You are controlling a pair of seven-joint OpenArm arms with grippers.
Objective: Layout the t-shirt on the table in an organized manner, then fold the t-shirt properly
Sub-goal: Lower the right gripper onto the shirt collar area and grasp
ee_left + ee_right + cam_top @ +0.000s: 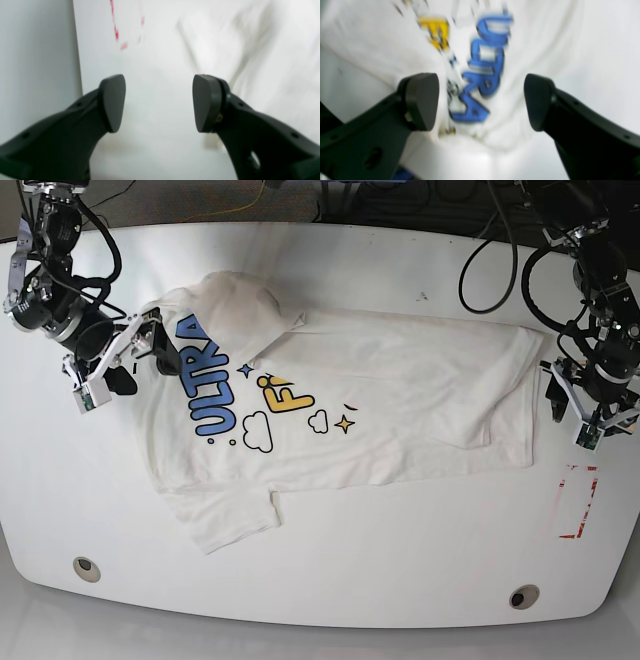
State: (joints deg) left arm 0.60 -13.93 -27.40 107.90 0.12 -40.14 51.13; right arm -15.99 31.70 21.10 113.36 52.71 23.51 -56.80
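Note:
The white t-shirt (380,400) lies spread on the table (330,580), print side up, with blue and yellow letters showing. One part is folded over at its upper left. My right gripper (145,365) is at the shirt's left edge, beside the blue letters. In the right wrist view it (480,102) is open, with the blurred blue print of the t-shirt (482,72) seen through the gap and nothing pinched. My left gripper (575,418) hangs just off the shirt's right edge. In the left wrist view it (158,102) is open over bare table, with the t-shirt (275,50) to its right.
A red tape rectangle (577,502) is marked on the table below my left gripper, and the red tape (117,32) also shows blurred in the left wrist view. Two round grommet holes (87,569) (523,596) sit near the front edge. Cables run along the back.

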